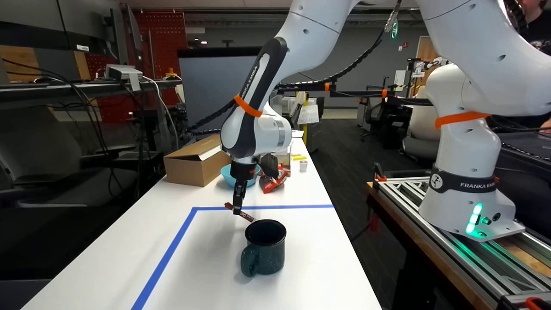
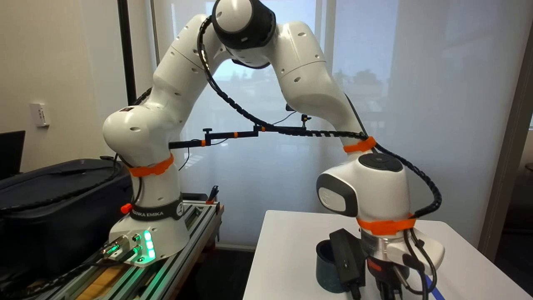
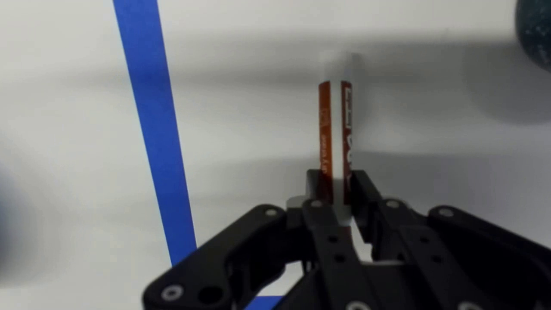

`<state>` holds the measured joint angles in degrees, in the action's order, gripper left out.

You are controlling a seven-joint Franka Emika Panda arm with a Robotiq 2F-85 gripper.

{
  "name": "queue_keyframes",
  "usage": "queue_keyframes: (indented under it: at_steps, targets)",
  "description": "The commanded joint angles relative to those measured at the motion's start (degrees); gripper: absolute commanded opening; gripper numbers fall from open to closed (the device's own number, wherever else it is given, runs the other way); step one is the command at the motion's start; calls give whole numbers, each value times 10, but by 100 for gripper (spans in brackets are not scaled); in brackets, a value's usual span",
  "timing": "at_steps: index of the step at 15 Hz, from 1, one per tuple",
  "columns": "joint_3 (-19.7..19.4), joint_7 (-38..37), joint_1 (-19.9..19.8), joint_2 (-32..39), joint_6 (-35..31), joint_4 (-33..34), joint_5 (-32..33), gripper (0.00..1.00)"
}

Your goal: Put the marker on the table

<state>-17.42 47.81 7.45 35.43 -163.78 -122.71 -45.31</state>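
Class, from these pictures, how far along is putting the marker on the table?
Done: the marker is grasped; the wrist view shows the claw shut on it.
In hand: an exterior view shows the claw holding it tilted over the table.
Left, most likely: setting it down and letting go; whether it touches the table yet is unclear.

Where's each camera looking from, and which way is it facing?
Exterior view: raised above the long white tabletop, facing along its length; the white jointed arm and black pincer show.
Exterior view: also raised, facing roughly the opposite way, toward a pale window; the arm shows, the pincer cut off below.
Wrist view: above the pincer, looking down at the thin reddish-brown marker and tabletop; only the pincer shows.
Both exterior views share the arm, tabletop and dark teal speckled mug.
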Motion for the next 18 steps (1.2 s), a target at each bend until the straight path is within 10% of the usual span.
queue_keyframes:
  at_steps: [1, 2, 10, 18]
  targets:
    - [24, -117, -31, 33, 14, 38, 123, 6]
    - [25, -142, -32, 34, 16, 44, 156, 45]
    - [70, -351, -78, -40, 9, 0, 399, 97]
    - [104, -383, -96, -230, 8, -161, 427, 100]
